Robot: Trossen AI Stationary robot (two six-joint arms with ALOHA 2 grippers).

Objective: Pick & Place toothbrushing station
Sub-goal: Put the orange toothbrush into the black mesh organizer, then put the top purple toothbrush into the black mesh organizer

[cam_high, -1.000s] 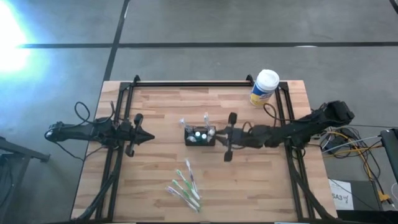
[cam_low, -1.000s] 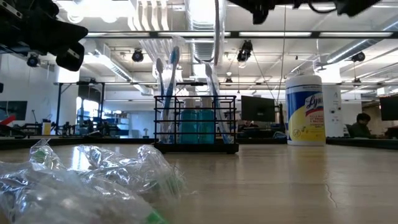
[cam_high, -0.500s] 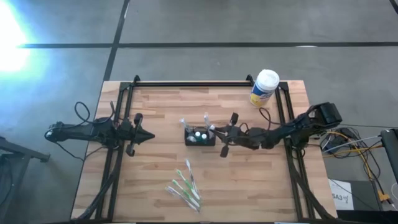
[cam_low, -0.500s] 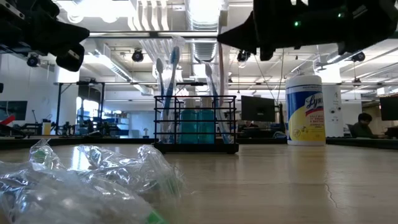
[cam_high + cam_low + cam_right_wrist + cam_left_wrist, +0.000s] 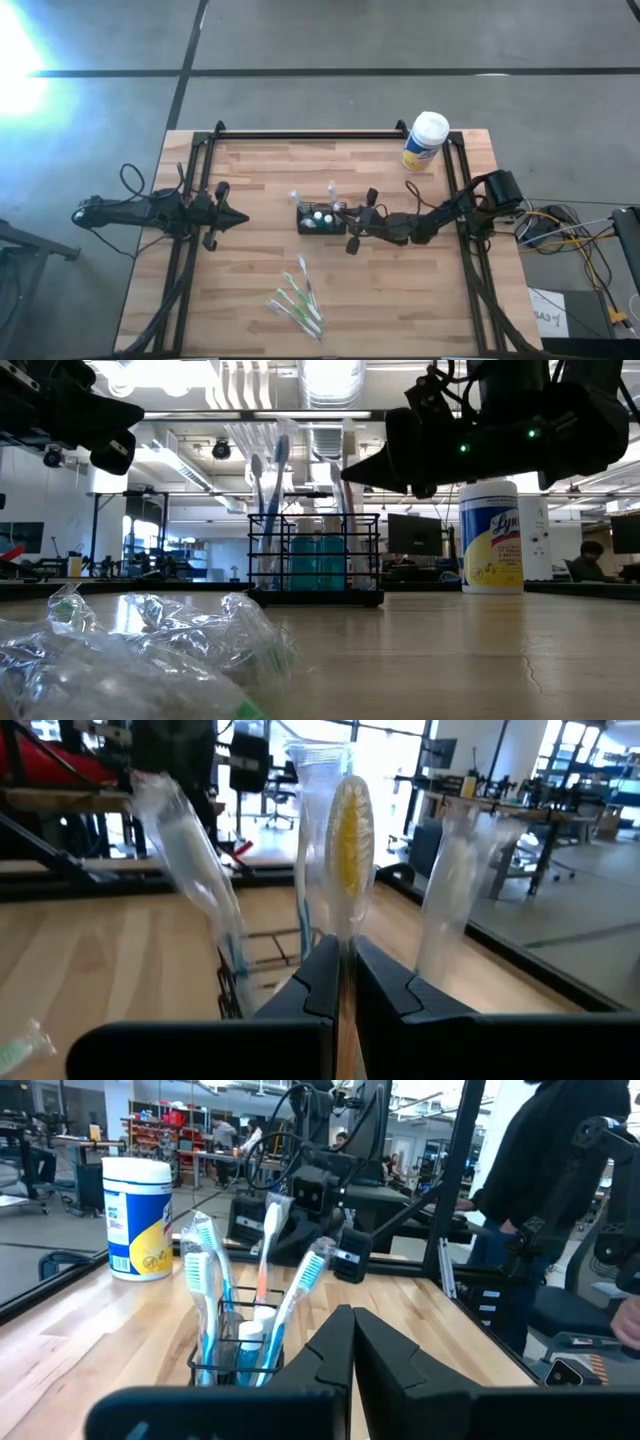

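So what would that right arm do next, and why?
Probably open its fingers. The right gripper is shut, its tip right beside the black mesh organiser full of toothbrushes. The shut fingers hold a wrapped toothbrush in the box, so they'd likely spread to let it go there.

black mesh toothbrushing station [image 5: 320, 219], upright, mid-table
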